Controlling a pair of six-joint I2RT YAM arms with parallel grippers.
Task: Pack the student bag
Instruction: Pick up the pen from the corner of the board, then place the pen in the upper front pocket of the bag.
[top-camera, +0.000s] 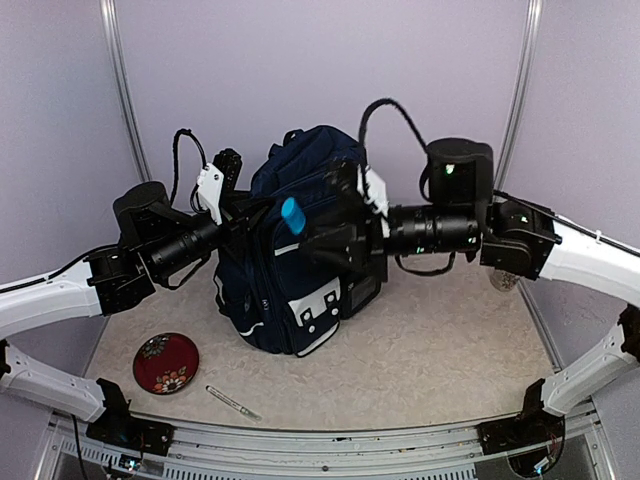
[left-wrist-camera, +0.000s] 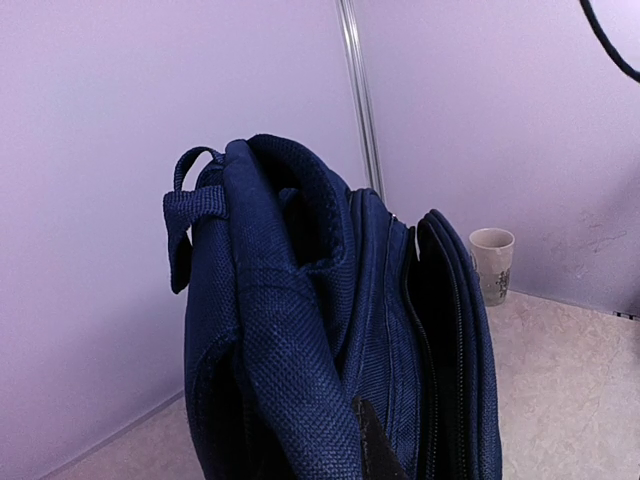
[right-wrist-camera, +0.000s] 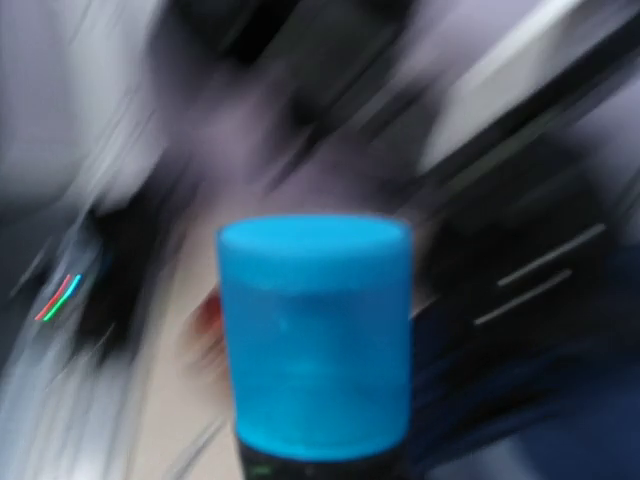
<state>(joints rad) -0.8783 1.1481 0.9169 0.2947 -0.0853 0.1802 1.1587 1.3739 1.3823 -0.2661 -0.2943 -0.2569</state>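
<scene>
Right gripper (top-camera: 303, 236): closed on a blue-capped cylinder (top-camera: 292, 214), which stands tilted out of the jaws with the cap uppermost. The wrist view is heavily blurred; it shows only the blue cap and a strip of black body beneath it at the lower edge, and the fingers themselves cannot be made out there. From above, the cylinder sits over the upper front of the student bag (top-camera: 300, 270). Whether it touches the fabric cannot be told. Left gripper (top-camera: 248, 210): jaws drawn together at the bag's upper left side. In its wrist view a fold of navy mesh-weave fabric runs down into the bottom centre beside a dark fingertip, so it appears pinched on the bag. The bag stands upright at the middle of the table (top-camera: 420, 350), between the two arms and toward the back wall. Its white-patched front pocket faces the near edge. The carry loop is at the top, and one zipped compartment gapes open along its right side in the left wrist view. On the table, a red plate (top-camera: 165, 362) with a floral pattern lies near the left front, well apart from the bag. A pen (top-camera: 232, 402) lies just beside the plate, nearer the edge. A pale cup (left-wrist-camera: 492, 262) stands upright near the right wall, partly hidden by the right arm from above.
</scene>
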